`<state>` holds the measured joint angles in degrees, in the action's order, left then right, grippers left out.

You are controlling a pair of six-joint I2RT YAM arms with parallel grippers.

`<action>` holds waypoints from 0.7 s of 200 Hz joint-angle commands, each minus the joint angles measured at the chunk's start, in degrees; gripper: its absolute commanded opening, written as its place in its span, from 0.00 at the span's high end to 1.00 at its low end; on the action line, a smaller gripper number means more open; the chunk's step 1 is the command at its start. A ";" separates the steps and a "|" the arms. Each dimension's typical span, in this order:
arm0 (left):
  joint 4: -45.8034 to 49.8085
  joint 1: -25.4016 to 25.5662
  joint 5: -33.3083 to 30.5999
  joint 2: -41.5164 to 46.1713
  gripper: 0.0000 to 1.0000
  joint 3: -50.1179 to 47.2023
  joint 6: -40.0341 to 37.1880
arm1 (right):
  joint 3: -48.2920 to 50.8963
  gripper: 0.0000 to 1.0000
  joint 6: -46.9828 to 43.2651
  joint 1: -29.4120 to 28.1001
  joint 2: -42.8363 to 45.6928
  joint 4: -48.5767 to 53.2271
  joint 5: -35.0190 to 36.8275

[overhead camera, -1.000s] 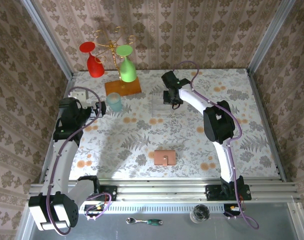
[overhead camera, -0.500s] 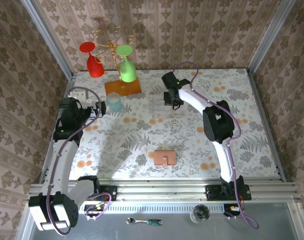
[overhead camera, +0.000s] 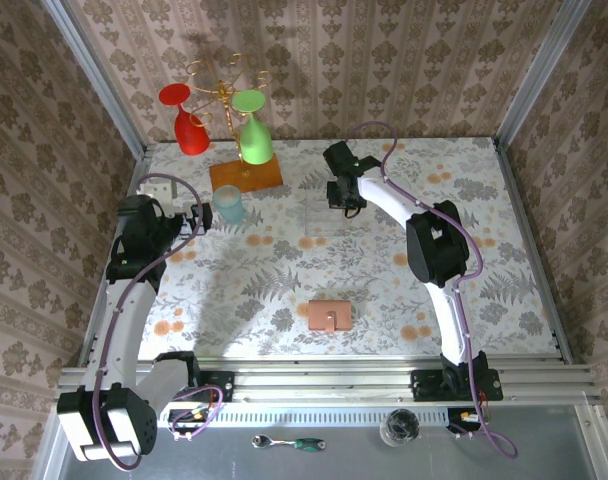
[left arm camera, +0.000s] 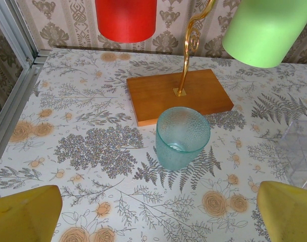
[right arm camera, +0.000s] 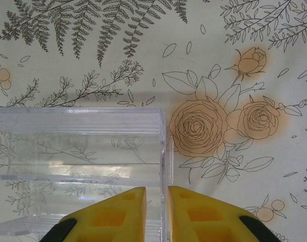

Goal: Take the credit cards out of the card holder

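Observation:
The card holder (overhead camera: 329, 315), a flat tan-pink wallet with its snap tab fastened, lies closed on the flowered table near the front middle. The credit cards are hidden. Far from the card holder, my right gripper (overhead camera: 342, 200) hangs at the back middle over a clear plastic box (right arm camera: 78, 151). Its yellow fingertips (right arm camera: 123, 212) stand a narrow gap apart, astride the box's right wall, with a sliver of space beside the wall. My left gripper (left arm camera: 158, 222) is wide open with nothing between its fingers, high over the table at the left, facing a teal glass (left arm camera: 183, 136).
A glass rack on an orange wooden base (overhead camera: 246, 175) stands at the back left, with a red glass (overhead camera: 189, 125) and a green glass (overhead camera: 254, 135) hanging upside down. The teal glass (overhead camera: 228, 204) stands in front of it. The clear box (overhead camera: 322, 212) sits at the back middle.
The right gripper's jaws have parted slightly around the clear box's wall. Both arms and the card holder stay where they were.

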<state>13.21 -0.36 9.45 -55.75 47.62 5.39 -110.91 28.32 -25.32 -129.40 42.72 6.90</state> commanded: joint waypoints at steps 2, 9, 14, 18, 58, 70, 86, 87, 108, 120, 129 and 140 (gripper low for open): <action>-1.71 0.27 0.68 0.21 0.00 -0.43 -0.86 | -1.54 0.79 -0.84 0.27 1.49 1.54 -0.05; -1.70 0.33 0.65 0.21 0.00 -0.42 -0.91 | -1.57 0.79 -1.04 0.27 1.99 1.74 0.05; -1.70 0.32 0.66 0.19 0.00 -0.46 -0.90 | -1.55 0.79 -1.20 0.27 2.30 1.97 0.12; -1.70 0.28 0.65 0.20 0.00 -0.43 -0.83 | -1.58 0.78 -1.24 0.27 2.65 2.24 0.21; -1.94 0.28 1.33 -0.15 0.00 -0.34 -0.55 | 3.20 0.77 -1.25 -0.12 8.27 1.96 -1.03; -1.94 0.30 1.50 -0.15 0.00 -0.33 -0.46 | 6.05 0.77 -0.90 -0.42 10.70 1.65 -1.61; -1.94 0.31 1.67 -0.15 0.00 -0.41 -0.31 | 11.00 0.76 -0.07 -1.11 14.40 0.50 -2.86; -1.95 0.29 1.69 -0.15 0.00 -0.37 -0.35 | 11.30 0.76 0.00 -1.16 14.69 0.42 -2.90; -1.89 0.36 1.93 -0.15 0.00 -0.31 -0.29 | 18.48 0.75 1.88 -2.71 19.59 -1.30 -4.89; -1.96 0.39 2.11 -0.07 0.00 -0.25 -0.20 | 22.24 0.75 2.94 -3.99 22.25 -1.83 -5.78; -1.80 0.52 2.19 0.11 0.00 -0.16 -0.20 | 24.91 0.74 3.64 -5.20 24.18 -2.00 -6.16; -1.79 0.79 2.24 0.41 0.00 -0.25 -0.31 | 27.90 0.72 4.24 -6.81 26.30 -1.92 -6.77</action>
<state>13.21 -0.32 10.55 -55.77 47.62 5.39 -88.27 29.91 -29.06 -107.37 40.91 3.14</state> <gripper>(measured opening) 0.999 0.266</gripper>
